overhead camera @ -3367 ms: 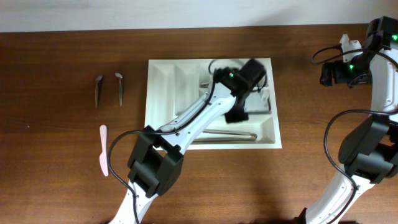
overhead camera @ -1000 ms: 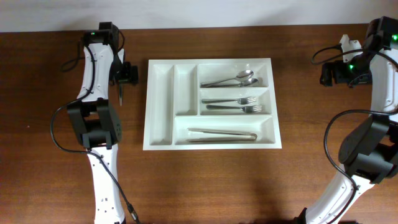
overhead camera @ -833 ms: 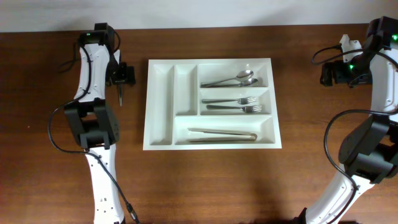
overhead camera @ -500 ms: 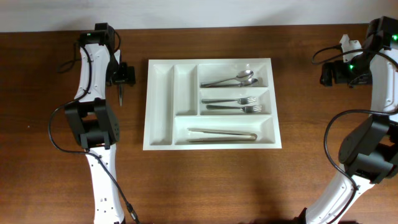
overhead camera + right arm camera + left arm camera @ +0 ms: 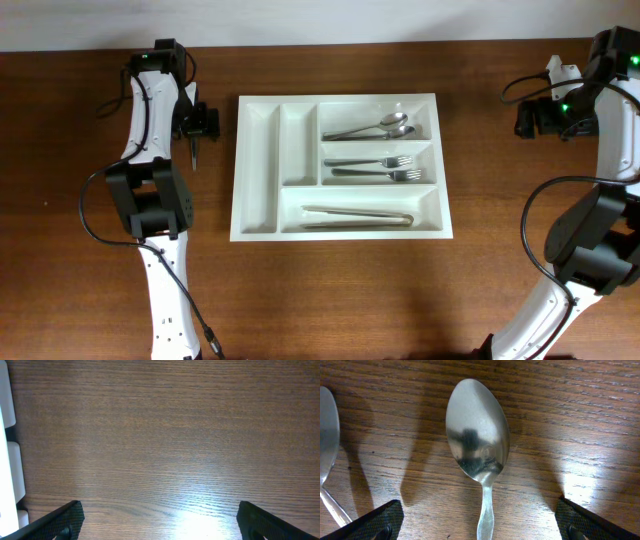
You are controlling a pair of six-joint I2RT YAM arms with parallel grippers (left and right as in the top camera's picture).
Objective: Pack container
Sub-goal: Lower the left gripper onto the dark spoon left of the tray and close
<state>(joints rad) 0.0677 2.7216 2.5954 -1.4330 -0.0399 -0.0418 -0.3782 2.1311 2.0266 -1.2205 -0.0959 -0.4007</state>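
From above, the white tray [image 5: 258,170] lay flat at the middle of the wooden table [image 5: 400,300], toward its far edge. Its three crosswise compartments on the right held two spoons [image 5: 370,129] at the far end, two forks [image 5: 375,167] in the middle and tongs [image 5: 357,216] nearest; the two narrow compartments on the left held nothing visible. The left gripper [image 5: 196,122] hung just left of the tray's far corner, over a spoon on the table [image 5: 192,152]. The right gripper [image 5: 535,118] hovered well apart to the right of the tray. In the left wrist view, that spoon's bowl [image 5: 477,455] lay face up between widely spread fingers [image 5: 377,522], neither touching it, with a second spoon [image 5: 326,445] at the left edge. In the right wrist view, the fingers [image 5: 55,522] stood spread over bare wood, holding nothing, the tray's rim [image 5: 6,460] showing at the left edge.
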